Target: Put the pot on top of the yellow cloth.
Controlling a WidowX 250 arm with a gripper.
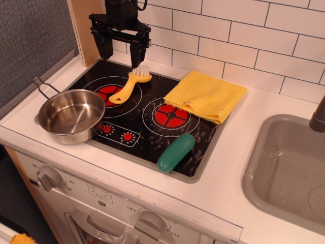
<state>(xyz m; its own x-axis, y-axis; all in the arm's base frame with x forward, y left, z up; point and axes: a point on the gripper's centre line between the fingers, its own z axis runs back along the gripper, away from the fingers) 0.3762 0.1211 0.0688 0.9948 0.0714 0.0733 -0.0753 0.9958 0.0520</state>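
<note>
One pot [71, 116]: round, shallow, shiny steel with a thin wire loop handle, sat at the front left edge of the black glossy stovetop [147, 147] (two red burner rings). One yellow cloth [205, 95]: soft, folded, lay at the stovetop's back right corner, well apart from the pot. One yellow plastic brush [128, 86], one smooth green oblong item [175, 152], one grey sink [284, 173]; one black gripper [120, 50] hung over the back left, fingers apart, empty.

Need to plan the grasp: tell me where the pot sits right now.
The pot sits at the stove's front-left corner, left of the knobs, below the brush.
</note>
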